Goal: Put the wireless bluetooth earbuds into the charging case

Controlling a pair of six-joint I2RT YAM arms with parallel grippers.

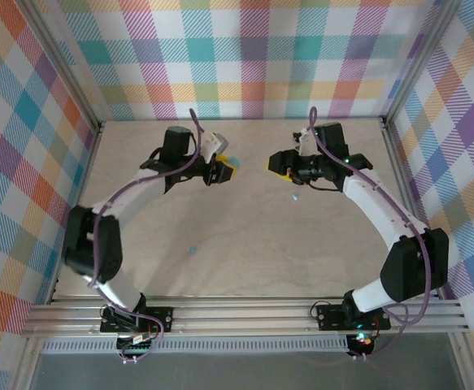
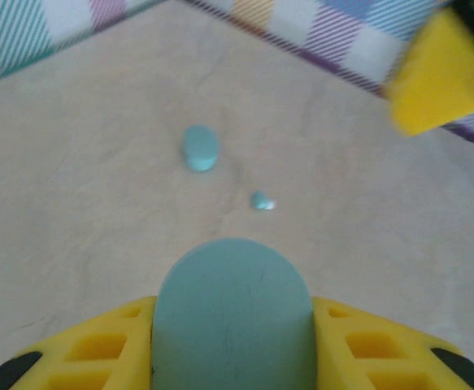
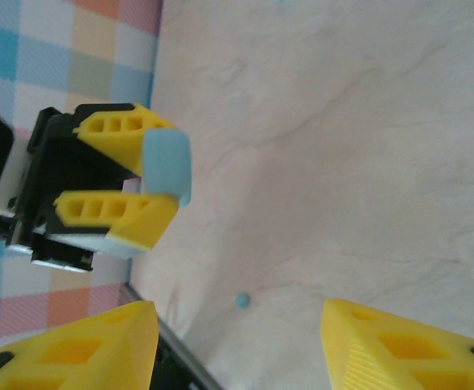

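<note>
My left gripper (image 1: 225, 169) is shut on a light-blue oval charging case (image 1: 231, 159), raised over the far middle of the table. In the left wrist view the case (image 2: 232, 276) sits between the yellow fingers (image 2: 115, 341). Beyond it on the table lie a light-blue oval earbud (image 2: 200, 148) and a tiny shiny earbud (image 2: 262, 201). My right gripper (image 1: 275, 162) faces the left one and stands open with nothing in it. Its view shows the held case (image 3: 167, 166) and one earbud (image 3: 242, 301) on the table. From above, earbuds lie at the right (image 1: 295, 196) and nearer the front (image 1: 192, 249).
Plaid walls (image 1: 245, 57) close in the beige table (image 1: 245, 268) on three sides. An aluminium rail (image 1: 245, 313) with both arm bases runs along the near edge. The right gripper's yellow finger (image 2: 444, 73) hangs close ahead of the left one.
</note>
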